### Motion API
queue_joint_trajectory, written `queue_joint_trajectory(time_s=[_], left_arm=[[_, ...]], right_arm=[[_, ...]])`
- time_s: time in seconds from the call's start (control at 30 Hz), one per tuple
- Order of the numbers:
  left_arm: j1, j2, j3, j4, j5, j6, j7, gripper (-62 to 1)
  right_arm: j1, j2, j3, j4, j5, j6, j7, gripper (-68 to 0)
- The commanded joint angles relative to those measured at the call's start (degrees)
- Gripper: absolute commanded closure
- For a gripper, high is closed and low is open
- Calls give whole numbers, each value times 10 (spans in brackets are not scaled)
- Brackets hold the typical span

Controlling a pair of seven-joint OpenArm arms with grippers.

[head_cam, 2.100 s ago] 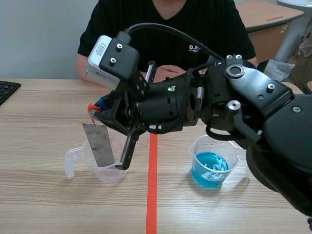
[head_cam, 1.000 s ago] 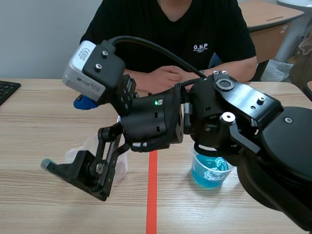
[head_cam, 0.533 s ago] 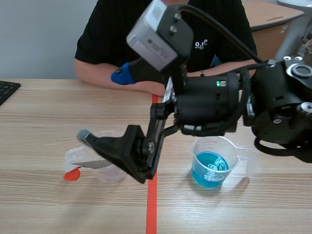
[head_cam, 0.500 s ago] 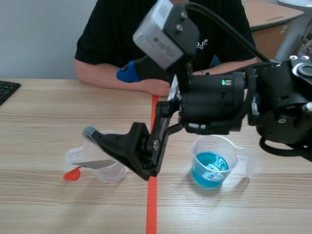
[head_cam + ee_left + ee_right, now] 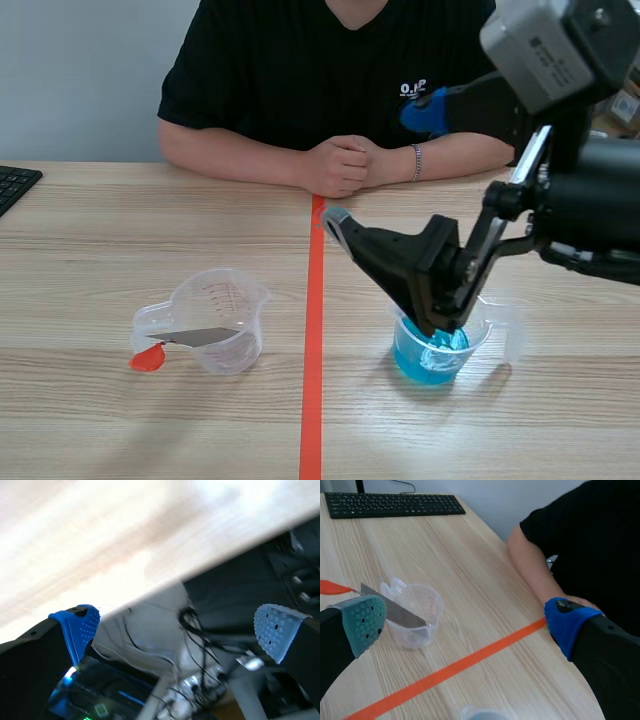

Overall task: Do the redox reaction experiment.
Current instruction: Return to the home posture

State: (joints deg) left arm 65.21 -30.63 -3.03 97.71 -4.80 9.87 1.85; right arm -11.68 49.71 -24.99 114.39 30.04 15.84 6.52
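A clear measuring cup [image 5: 215, 320] stands left of the tape line. A grey metal strip [image 5: 195, 337] with a red tip [image 5: 147, 358] lies tilted in it, the tip hanging over the rim. Right of the line stands a second cup [image 5: 435, 345] holding blue liquid. My right gripper [image 5: 380, 165] hangs open and empty above the blue cup. In the right wrist view the clear cup [image 5: 415, 615] and strip [image 5: 395, 610] lie ahead of the open right gripper [image 5: 465, 622]. My left gripper [image 5: 177, 630] is open and empty, off the table beside its edge.
A person sits across the table with clasped hands [image 5: 340, 165] resting near the far end of the tape line. A black keyboard [image 5: 15, 185] lies at the far left edge. Cables and equipment [image 5: 165, 680] show below the table edge in the left wrist view.
My right arm has swung from over the clear cup back to the right, above the blue cup. The strip, held over the clear cup two seconds ago, now lies in it.
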Motion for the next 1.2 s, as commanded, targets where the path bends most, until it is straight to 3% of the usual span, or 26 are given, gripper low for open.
queue_joint_trajectory(time_s=[0.0,0.23,0.6,0.87,1.17], left_arm=[[1,-4,-16,17,-1,0,-8,-623],[-50,-34,-24,19,-1,1,-7,-623],[-149,-57,-24,37,16,2,-3,-623],[-170,-70,-23,92,14,14,-4,-623],[-178,-61,-20,168,9,9,-20,-623]], right_arm=[[-26,-2,23,13,4,0,7,-679],[-166,-5,143,50,4,-14,6,-679],[-296,-68,286,57,2,-13,3,-679],[-325,-101,322,80,-14,-11,-11,-679],[-321,-102,322,85,-13,-10,-19,-679]])
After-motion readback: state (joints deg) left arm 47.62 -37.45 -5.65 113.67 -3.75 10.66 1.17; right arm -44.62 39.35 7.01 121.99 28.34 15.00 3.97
